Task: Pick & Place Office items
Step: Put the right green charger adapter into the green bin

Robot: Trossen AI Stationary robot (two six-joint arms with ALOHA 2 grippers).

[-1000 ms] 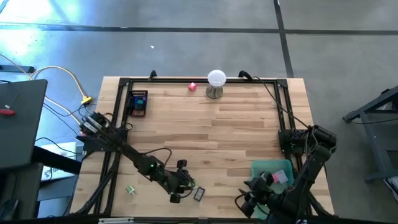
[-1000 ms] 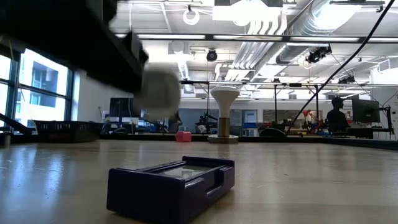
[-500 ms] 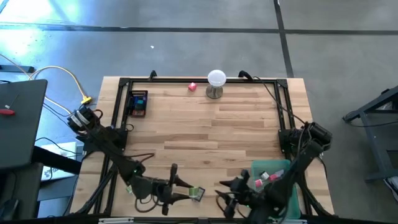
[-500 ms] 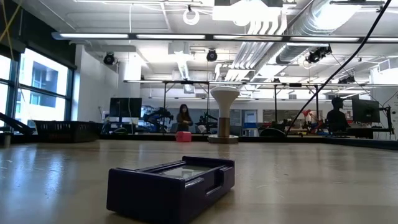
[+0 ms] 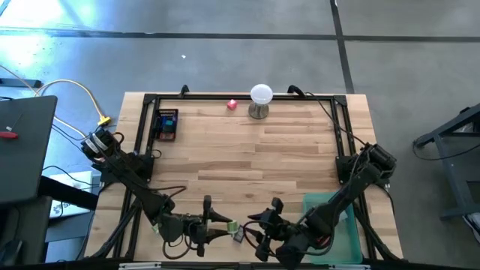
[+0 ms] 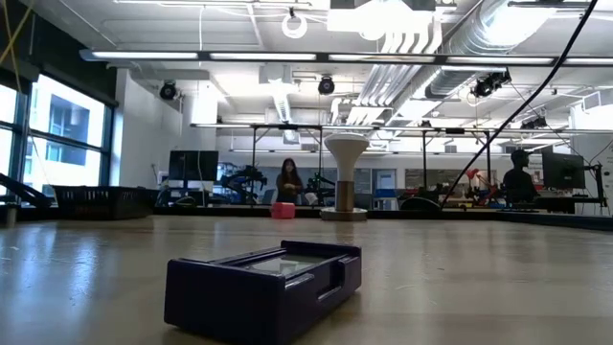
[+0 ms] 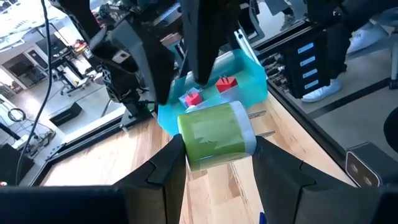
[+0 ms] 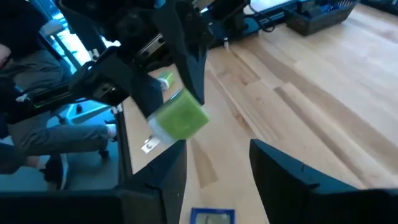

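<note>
While a few small red and pink pieces (image 7: 208, 90) already lie in the teal bin (image 7: 249, 68), my sorting looks only partly done: a pink block (image 5: 232, 104) sits far across the bench (image 5: 247, 150) beside the white ball on its stand (image 5: 260, 99), a dark case with coloured contents (image 5: 166, 124) waits near the far left corner, and a dark purple box (image 6: 263, 287) lies flat on the wood. My left jaws (image 7: 217, 168) are clamped on a green roll with a pale edge (image 7: 216, 132), which fills the gap between them and juts out ahead, lifted clear of the wood. The bin lies straight beyond that roll, with my other arm in the way. My right jaws (image 8: 217, 168) stand narrowly parted with nothing between them, and the roll hangs just ahead of them, apart from both tips. Both my arms are stretched high along the near edge, wrists turned toward each other so the two sets of jaws nearly meet. I judge this to be a handover in the making, and most pieces still need binning.
</note>
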